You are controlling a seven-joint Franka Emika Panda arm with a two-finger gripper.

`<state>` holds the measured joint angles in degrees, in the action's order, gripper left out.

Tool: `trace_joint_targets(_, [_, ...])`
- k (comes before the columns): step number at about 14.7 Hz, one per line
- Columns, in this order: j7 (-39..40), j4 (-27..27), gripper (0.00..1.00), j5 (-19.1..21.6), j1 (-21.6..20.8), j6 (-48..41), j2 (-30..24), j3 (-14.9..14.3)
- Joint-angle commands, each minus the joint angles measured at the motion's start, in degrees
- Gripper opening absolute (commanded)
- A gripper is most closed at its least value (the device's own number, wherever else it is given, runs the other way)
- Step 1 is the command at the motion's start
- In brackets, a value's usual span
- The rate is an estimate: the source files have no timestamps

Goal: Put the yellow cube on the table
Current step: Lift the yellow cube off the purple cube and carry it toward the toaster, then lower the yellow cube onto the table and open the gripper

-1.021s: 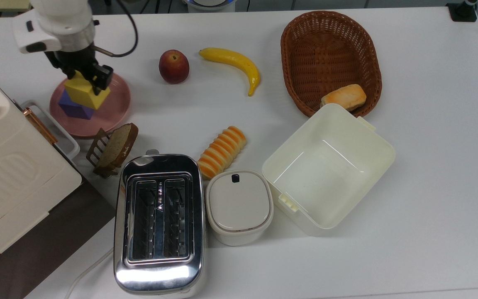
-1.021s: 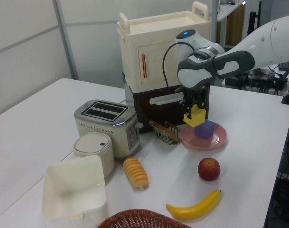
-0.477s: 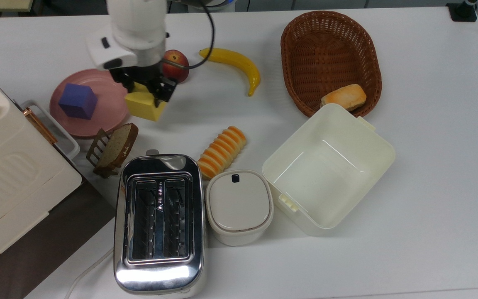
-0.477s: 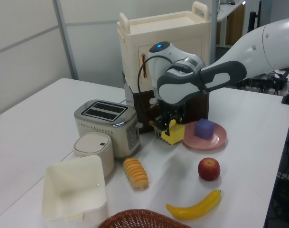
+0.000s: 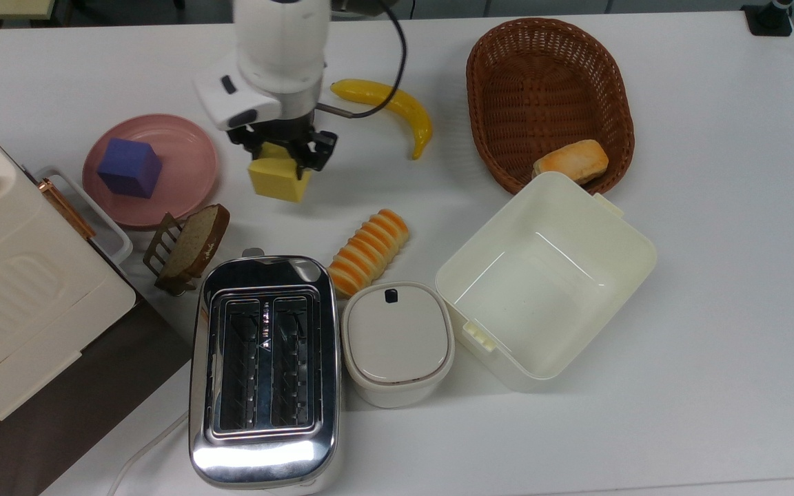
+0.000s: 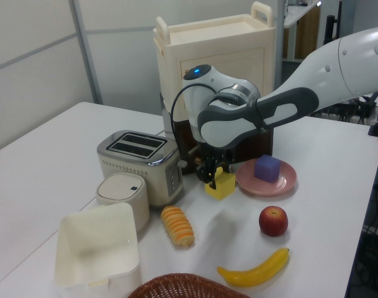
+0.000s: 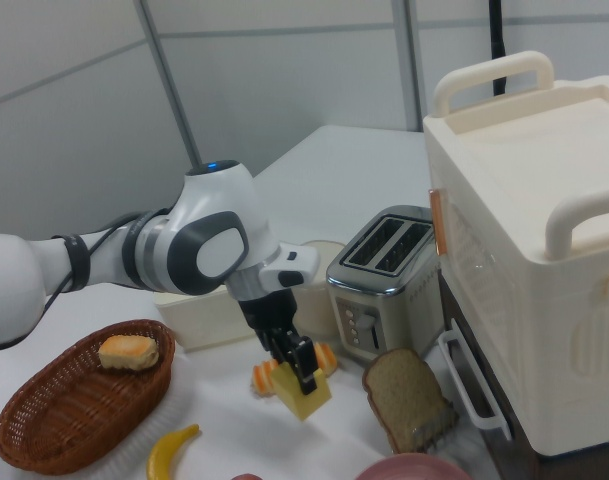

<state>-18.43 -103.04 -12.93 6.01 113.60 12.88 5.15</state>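
Purple cube on pink plate, banana, wicker basket (holding a bun), chrome toaster

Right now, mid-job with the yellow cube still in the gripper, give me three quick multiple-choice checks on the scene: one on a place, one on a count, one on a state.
1. Where is the purple cube?
A. On the pink plate
B. In the wicker basket
C. On the toaster

2. How many slots does the toaster have?
A. One
B. Two
C. Four

3. What is the state of the yellow cube?
A. Lying in the open cream box
B. Stacked on the purple cube
C. Clamped in the gripper

Answers:
1. A: the purple cube sits on the pink plate.
2. B: the toaster shows two slots side by side in the top view.
3. C: the gripper is shut on the yellow cube, over the table between the plate and the banana.
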Motion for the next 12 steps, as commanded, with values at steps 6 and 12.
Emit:
trace_joint_targets(6, [-1.52, -1.20, 0.22, -1.13, -5.22, -3.47, -0.58, -0.05])
trace_joint_targets(12, [-1.52, -1.11, 1.00, -1.92, -5.31, -3.48, -0.31, 0.83])
